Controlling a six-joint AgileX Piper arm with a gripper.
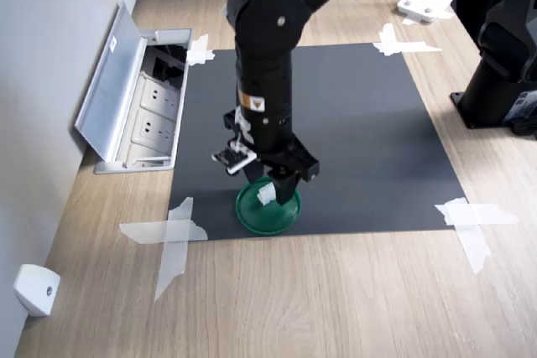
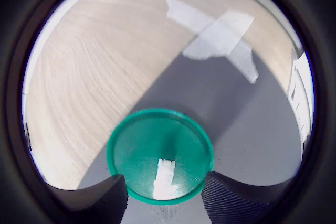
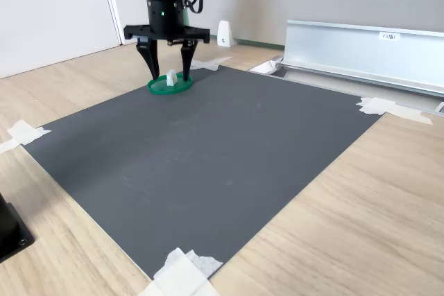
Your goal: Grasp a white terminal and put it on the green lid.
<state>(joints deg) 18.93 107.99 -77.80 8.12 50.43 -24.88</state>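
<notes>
White terminal [image 2: 165, 178] upright on the green lid [image 2: 137, 145], untouched between the spread, released jaws.

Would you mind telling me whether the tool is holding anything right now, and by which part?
Nothing is held: the tool is open, and the white terminal stands free on the green lid.

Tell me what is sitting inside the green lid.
One white terminal stands inside the green lid, off centre, with the open gripper straddling it. The rest of the lid floor looks bare in the wrist view, though the fingers hide part of its rim.
</notes>
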